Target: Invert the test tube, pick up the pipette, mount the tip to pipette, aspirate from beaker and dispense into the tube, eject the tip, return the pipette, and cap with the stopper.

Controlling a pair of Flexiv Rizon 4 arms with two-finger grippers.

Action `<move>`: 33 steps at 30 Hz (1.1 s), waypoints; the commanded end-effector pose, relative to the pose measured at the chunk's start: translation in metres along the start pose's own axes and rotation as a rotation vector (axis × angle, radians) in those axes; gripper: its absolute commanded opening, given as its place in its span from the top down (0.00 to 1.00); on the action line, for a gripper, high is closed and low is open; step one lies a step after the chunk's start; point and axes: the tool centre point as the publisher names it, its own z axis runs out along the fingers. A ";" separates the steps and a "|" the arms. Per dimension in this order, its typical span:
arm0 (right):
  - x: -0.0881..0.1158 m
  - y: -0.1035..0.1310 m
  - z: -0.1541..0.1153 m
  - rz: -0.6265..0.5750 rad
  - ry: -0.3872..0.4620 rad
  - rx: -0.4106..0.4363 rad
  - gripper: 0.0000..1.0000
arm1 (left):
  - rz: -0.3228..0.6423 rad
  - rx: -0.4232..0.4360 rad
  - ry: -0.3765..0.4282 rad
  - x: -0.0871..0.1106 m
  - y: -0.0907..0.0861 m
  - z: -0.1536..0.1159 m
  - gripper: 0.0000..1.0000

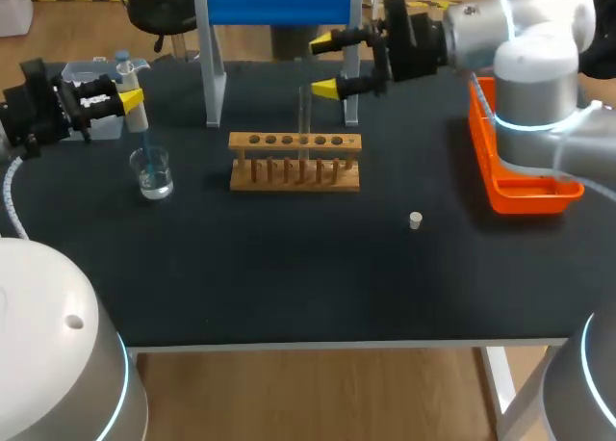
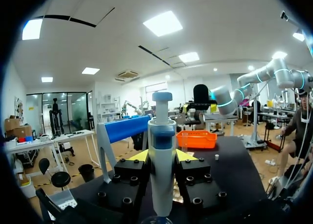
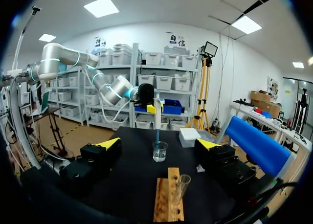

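pipette (image 2: 162, 150) gripped upright between left fingers (image 2: 139, 156).

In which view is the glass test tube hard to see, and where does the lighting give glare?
Head view: the test tube is faint, almost lost against the dark table; the beaker catches small bright highlights. Right wrist view: the tube stands out better, in front of the wooden rack. Left wrist view: overhead lighting glares brightly behind the pipette, which is itself evenly lit.
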 end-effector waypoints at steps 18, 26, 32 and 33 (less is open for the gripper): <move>-0.016 -0.066 0.003 -0.043 0.004 0.026 0.00 | 0.000 -0.001 -0.001 0.000 -0.001 0.000 1.00; -0.023 -0.084 0.010 -0.034 0.003 0.074 0.00 | 0.000 -0.001 -0.001 0.000 -0.001 0.000 1.00; -0.029 -0.094 0.021 -0.035 0.004 0.120 0.00 | 0.000 -0.001 -0.001 0.000 -0.001 0.000 1.00; -0.031 -0.096 0.023 -0.033 0.003 0.125 0.00 | 0.000 -0.001 -0.001 0.000 -0.001 0.000 1.00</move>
